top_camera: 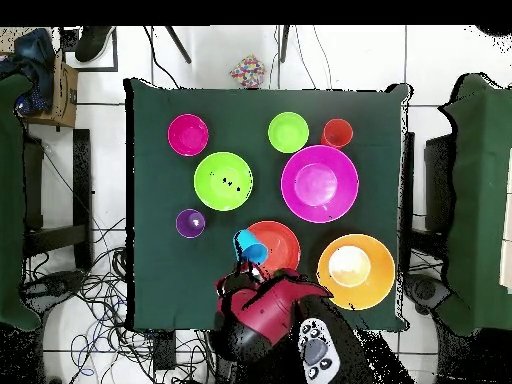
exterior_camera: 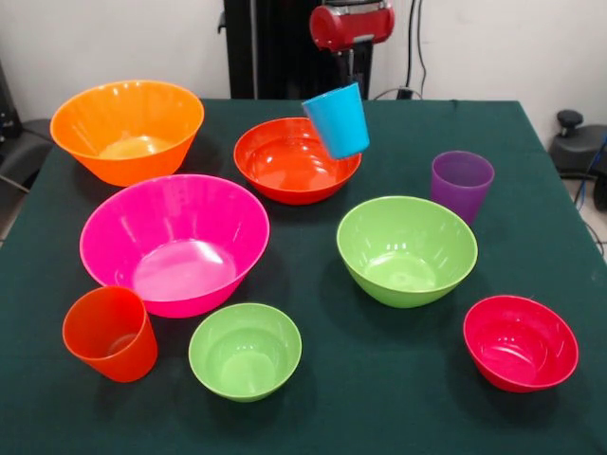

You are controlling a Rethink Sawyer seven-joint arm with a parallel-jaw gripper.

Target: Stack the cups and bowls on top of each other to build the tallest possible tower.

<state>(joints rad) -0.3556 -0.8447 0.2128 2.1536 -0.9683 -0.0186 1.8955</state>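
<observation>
Right now I have the blue cup lifted off the bench, hanging tilted over the rim of the shallow red-orange bowl on the side toward the purple cup. The hand itself I cannot make out in either view: the cup hides whatever is gripping it from the front, and from above the red arm covers it, so I will not say how its fingers stand, only that the cup is clearly off the surface and hanging just below the arm's end. What matters for my next move is that the cup sits above the bowl's edge, not its middle; the bowl's centre lies a little to the side of the cup, away from the purple cup, in the front view. The cup's long axis leans, its mouth up and tipped, so I judge it needs squaring up before it goes down or it will land crooked. Nothing is stacked yet: the large orange bowl sits at the far corner of the bench, the large pink bowl just in front of it, the medium green bowl near the middle, and along the near edge the orange cup, the small green bowl and the small crimson bowl, all apart from one another.
</observation>
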